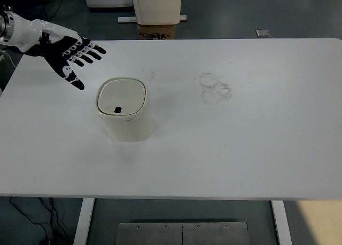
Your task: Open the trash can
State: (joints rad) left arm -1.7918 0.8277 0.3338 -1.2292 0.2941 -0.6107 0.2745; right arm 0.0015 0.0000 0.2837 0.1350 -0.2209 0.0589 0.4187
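Cream trash can (124, 117) upright on the white table (240, 149), left of the table's middle, rounded-square in outline, lid (121, 96) shut and lying flat on top. Small dark button (117, 110) on the lid near its front edge. Nothing of the inside visible with the lid down, so contents impossible to tell. Left hand (68, 57) up and to the left of the can, near it but not touching, black-palmed with a white forearm coming in from the top left corner. Fingers (92, 50) spread and straight, pointing right across the table; thumb (75, 80) angled down toward the can's near left corner, a clear gap between them. Nothing held. Faint ring-shaped smudges (216, 87) on the tabletop to the right of the can, well apart from it. Cardboard box (157, 31) on the floor past the far edge of the table.
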